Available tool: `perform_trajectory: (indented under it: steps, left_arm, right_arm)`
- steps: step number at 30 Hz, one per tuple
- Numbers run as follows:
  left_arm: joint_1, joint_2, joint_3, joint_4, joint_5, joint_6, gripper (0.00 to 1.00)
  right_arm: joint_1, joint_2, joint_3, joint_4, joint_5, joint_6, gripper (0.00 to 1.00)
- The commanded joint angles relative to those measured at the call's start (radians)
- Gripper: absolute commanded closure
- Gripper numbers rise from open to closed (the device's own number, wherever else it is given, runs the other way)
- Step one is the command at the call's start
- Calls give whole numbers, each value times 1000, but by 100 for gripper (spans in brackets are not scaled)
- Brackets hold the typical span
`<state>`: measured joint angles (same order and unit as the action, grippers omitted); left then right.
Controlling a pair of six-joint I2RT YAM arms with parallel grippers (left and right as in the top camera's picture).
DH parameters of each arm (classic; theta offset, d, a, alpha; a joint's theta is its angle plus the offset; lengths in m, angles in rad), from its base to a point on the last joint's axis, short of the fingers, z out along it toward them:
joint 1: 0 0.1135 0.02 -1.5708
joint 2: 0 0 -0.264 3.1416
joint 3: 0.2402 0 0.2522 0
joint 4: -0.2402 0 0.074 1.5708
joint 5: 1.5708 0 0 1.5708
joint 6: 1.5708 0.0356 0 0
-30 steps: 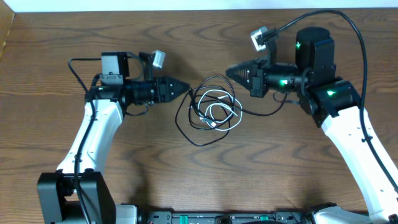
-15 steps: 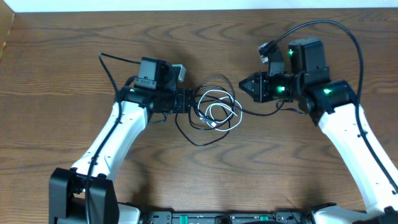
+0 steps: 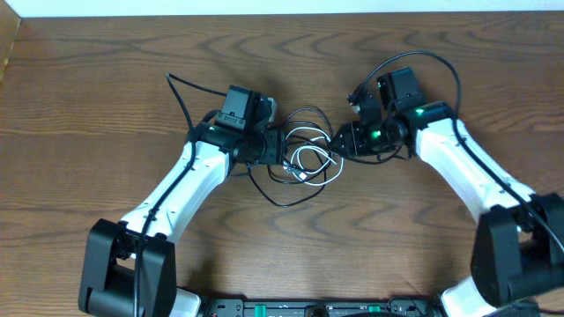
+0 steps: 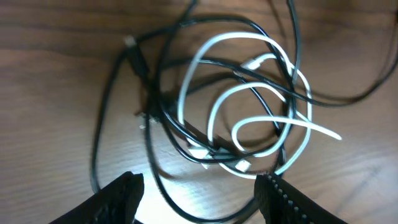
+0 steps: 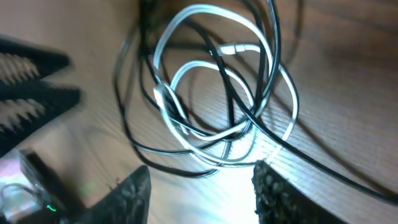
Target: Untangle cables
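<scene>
- Your left gripper (image 4: 199, 183) and right gripper (image 5: 200, 168) both have jaws wide apart, holding nothing.
- Just beyond them, the cables (image 3: 304, 157) lie in one knot on the table (image 3: 88, 88), white looped through black. I'd say nothing is separated yet, so all the untangling is left.
- Only overhead shows the grippers at 9 and 3 o'clock of the knot. The wrist views show the crossings up close.
</scene>
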<state>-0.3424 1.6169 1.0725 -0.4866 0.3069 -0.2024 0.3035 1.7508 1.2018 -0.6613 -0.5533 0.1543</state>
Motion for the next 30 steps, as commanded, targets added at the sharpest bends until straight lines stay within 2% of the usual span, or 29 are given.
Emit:
perform_trajectory:
  steps: [1,5,7,11,12,13,15,16,17,19,22,24,27,30]
  left_arm:
    - [2,13,11,5,-51,-2,38]
    - [2,17,11,5,-51,-2,38]
    - [2,23,11,5,-51,-2,38]
    - [2,29,11,-3,-51,-2,38]
    - [2,29,11,-6,-51,-2,38]
    - [2,29,11,-6,-51,-2,38]
    - [2,29,11,-6,-51,-2,38]
    - [2,29,11,-6,-51,-2,37]
    - [2,29,11,-5,-51,-2,38]
    - [4,29,11,-4,-51,-2,38]
    - [20,29,12,-5,-38,-2,38]
    - [38,29,12,-5,11,-2,37]
    - [78,29,12,-5,169,1,37]
    - [117,29,11,-5,389,63,36]
  right_arm:
    - [29,60,-2,0,-17,-193,48]
    - [61,129,-2,21,-136,-298,50]
    - [73,154,-2,47,-181,-306,59]
    - [90,180,-2,83,-171,-310,72]
    - [92,182,-2,92,-156,-309,82]
    - [93,182,-2,101,-141,-309,86]
    - [92,182,-1,105,-113,-309,87]
    - [90,182,-1,105,-108,-304,90]
    - [87,182,-1,101,-113,-283,99]
    - [79,172,2,97,-179,-265,99]
    - [61,138,29,97,-461,-378,99]
    - [43,109,45,127,-610,-394,99]
    - [18,66,53,207,-766,-338,99]
    - [3,30,53,275,-858,-288,99]
